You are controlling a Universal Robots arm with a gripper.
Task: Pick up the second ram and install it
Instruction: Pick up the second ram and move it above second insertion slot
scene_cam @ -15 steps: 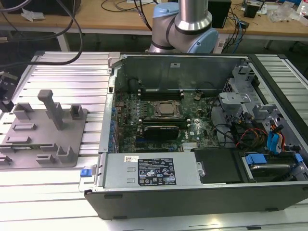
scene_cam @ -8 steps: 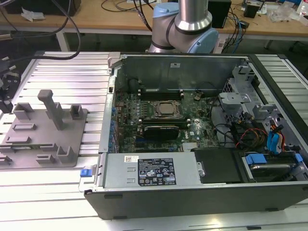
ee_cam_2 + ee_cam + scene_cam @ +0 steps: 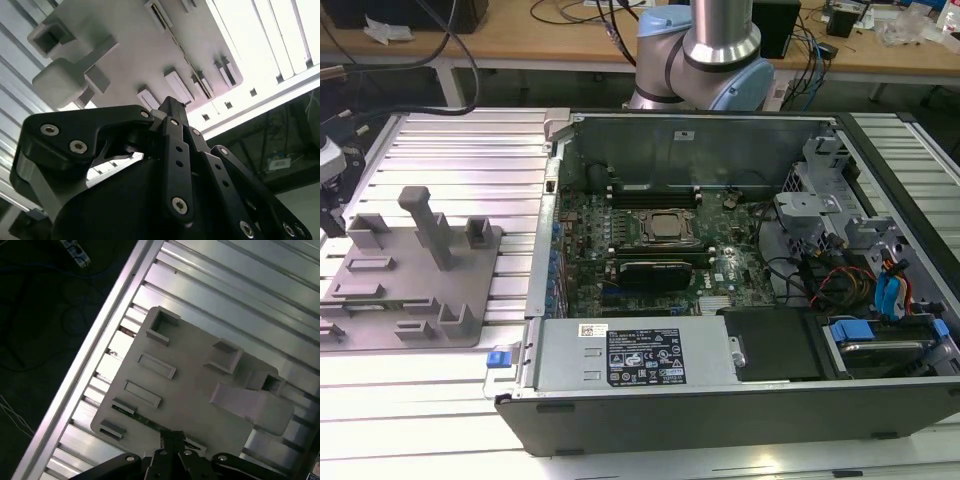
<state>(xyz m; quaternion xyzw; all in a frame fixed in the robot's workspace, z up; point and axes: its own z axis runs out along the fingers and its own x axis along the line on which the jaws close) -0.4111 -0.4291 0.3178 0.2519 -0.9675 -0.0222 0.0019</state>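
The second ram [image 3: 137, 418] is a thin green stick standing on edge in a slot of the grey holder plate [image 3: 200, 400]. In the exterior view the plate [image 3: 420, 300] lies on the table at the exterior view's left. In the first wrist view my gripper [image 3: 171, 436] hovers right over the ram's mid-length with its black fingers together. The second wrist view has the gripper [image 3: 172, 106] above the plate [image 3: 135, 55], apart from it. I see nothing held between the fingers. At the left border of the exterior view the gripper [image 3: 328, 200] is cut off.
An open computer case [image 3: 720, 400] takes up the exterior view's middle and right, with the CPU socket [image 3: 665, 225], a black card [image 3: 655, 272] and cables inside. A tall grey post [image 3: 425, 225] and several blocks rise from the holder plate. The table's edge [image 3: 100, 340] runs close beside the plate.
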